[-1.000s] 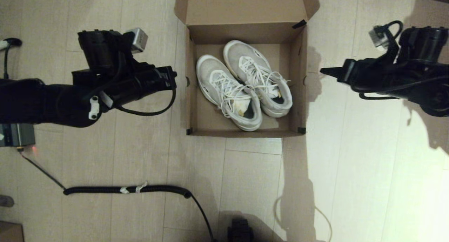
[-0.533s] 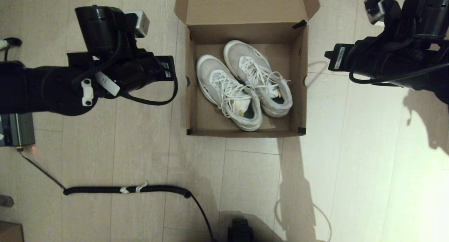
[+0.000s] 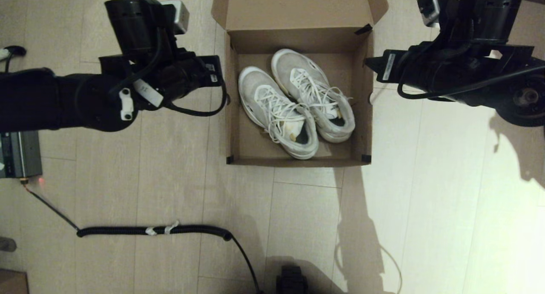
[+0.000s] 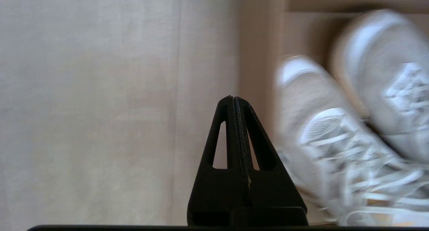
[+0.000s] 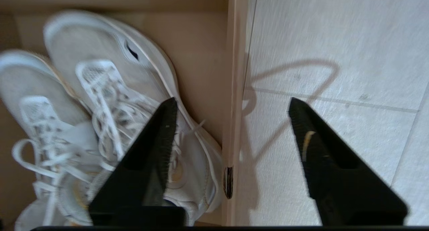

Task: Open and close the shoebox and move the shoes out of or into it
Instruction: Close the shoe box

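The brown shoebox (image 3: 362, 115) stands open on the floor, its lid (image 3: 298, 6) folded back at the far side. Both white lace-up shoes (image 3: 272, 110) (image 3: 317, 93) lie side by side inside it, toes pointing away. My left gripper (image 3: 217, 74) hovers just outside the box's left wall; the left wrist view shows it (image 4: 233, 98) shut and empty, with the shoes (image 4: 335, 137) beside it. My right gripper (image 3: 369, 64) is at the box's right wall. In the right wrist view it (image 5: 231, 102) is open and straddles that wall (image 5: 233, 90), one finger over a shoe (image 5: 134, 77).
A coiled black cable (image 3: 153, 231) runs across the wooden floor in front of the box. A grey device (image 3: 19, 155) with a red light sits at the left edge. A dark object (image 3: 291, 281) shows at the bottom.
Both arms have moved away from me and inward toward the box. The right gripper has come over the right wall. Box and shoes have not moved.
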You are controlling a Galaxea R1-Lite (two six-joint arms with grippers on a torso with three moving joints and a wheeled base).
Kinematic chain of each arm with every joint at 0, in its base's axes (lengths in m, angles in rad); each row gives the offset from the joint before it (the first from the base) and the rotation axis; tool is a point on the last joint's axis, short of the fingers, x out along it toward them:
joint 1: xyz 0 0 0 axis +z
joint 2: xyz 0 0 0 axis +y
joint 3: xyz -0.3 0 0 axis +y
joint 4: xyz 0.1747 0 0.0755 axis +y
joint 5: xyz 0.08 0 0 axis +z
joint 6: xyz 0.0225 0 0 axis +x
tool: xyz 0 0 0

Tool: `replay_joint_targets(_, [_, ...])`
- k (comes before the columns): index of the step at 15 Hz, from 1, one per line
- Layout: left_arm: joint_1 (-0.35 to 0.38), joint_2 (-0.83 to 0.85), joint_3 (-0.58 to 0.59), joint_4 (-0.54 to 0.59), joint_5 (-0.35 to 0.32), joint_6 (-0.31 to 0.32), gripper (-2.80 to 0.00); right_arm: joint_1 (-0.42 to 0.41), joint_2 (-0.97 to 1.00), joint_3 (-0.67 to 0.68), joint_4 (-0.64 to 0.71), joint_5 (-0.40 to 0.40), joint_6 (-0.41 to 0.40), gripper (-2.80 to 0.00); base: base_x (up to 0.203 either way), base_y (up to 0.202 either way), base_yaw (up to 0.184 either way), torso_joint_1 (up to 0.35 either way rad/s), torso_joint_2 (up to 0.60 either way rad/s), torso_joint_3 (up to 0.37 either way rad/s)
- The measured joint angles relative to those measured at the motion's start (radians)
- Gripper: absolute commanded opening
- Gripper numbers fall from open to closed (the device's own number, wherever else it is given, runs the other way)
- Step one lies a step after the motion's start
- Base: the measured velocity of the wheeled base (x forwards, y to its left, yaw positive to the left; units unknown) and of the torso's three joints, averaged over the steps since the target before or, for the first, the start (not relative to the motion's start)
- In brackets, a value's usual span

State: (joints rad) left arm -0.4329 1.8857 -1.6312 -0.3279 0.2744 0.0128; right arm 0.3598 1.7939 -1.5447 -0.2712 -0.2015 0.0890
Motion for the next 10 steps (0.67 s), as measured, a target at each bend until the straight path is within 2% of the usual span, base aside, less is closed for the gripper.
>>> replay_joint_targets(4, [-0.037, 0.011, -0.018, 0.0, 0.0, 0.001, -2.8, 0.002, 0.028, -0.003, 0.0, -0.009, 0.002, 0.0, 0.0, 0.0, 0.0, 0.0, 0.0, 0.0])
replay_joint_targets(10, [-0.042, 0.027, -0.031, -0.003, 0.023, 0.006, -2.8, 0.001, 0.051, -0.006, -0.011, -0.033, 0.006, 0.0, 0.0, 0.0, 0.0, 0.0, 0.0, 0.0])
